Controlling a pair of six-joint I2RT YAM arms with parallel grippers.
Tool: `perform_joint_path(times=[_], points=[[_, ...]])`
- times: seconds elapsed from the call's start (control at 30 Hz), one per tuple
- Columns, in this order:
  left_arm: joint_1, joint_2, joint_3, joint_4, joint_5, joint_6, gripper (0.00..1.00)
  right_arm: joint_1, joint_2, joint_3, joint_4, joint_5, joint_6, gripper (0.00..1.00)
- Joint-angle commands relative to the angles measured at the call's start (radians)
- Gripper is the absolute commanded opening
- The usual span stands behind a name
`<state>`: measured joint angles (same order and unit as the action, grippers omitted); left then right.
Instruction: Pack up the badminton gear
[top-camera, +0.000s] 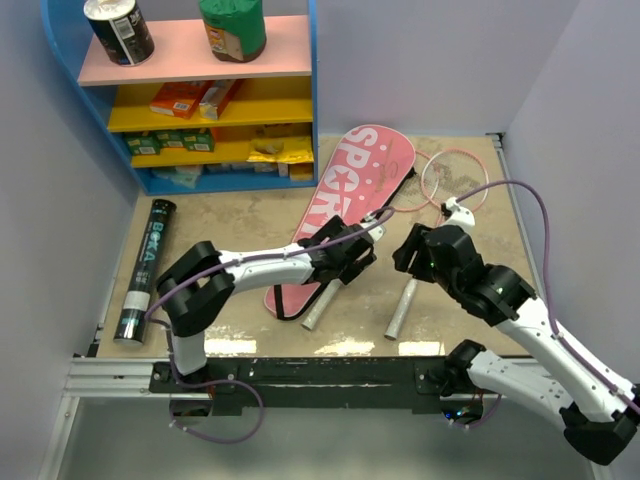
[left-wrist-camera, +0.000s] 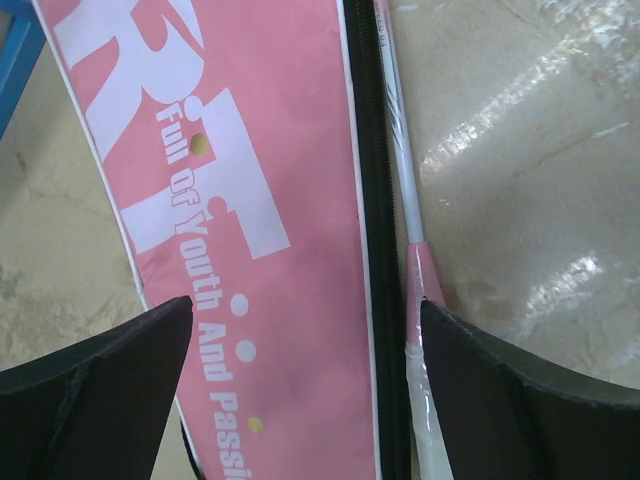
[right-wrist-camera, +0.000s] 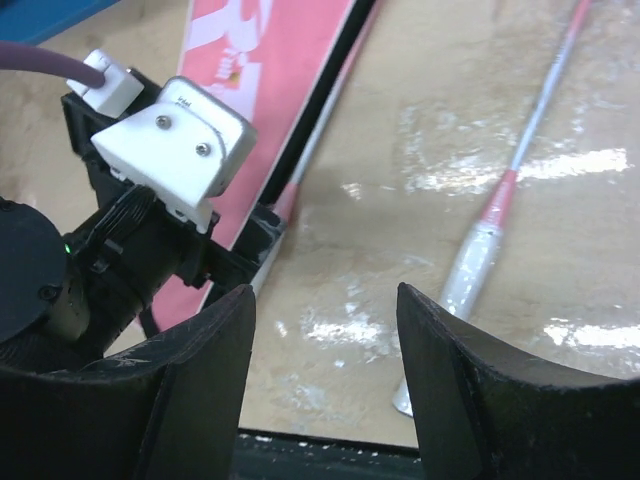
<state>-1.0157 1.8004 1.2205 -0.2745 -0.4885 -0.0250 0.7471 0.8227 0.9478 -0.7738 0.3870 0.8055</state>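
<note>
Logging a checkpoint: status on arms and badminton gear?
Left gripper: jaws open over edge of pink cover and one racket shaft. Right gripper: jaws open, empty. Second racket loose on table; grippers close together.

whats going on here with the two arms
Two robot arms are working on the badminton gear. The left gripper hovers open over the pink cover and a racket along its edge. The right gripper is open too, near the other racket. Nothing is held; the tube lies apart at the left.

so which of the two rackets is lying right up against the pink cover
The left racket: its shaft runs along the pink cover's black edge. The right racket lies apart from it, further right.
</note>
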Motion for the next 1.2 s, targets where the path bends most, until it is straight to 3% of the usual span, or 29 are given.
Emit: perform_joint_path(times=[0.0,0.4,0.83,1.17], points=[[0.029,0.071,0.105,0.038,-0.035,-0.003,1.0,-0.077,-0.04,-0.044,0.002,0.02,-0.017,0.61],[0.134,0.125,0.044,0.149,0.128,-0.016,0.95,-0.094,-0.03,-0.113,0.039,-0.011,-0.003,0.5],[0.128,0.113,-0.033,0.205,0.198,-0.046,0.91,-0.095,-0.023,-0.158,0.07,-0.042,0.009,0.46],[0.098,0.044,-0.044,0.207,0.171,-0.044,0.9,-0.095,-0.03,-0.193,0.097,-0.062,0.012,0.44]])
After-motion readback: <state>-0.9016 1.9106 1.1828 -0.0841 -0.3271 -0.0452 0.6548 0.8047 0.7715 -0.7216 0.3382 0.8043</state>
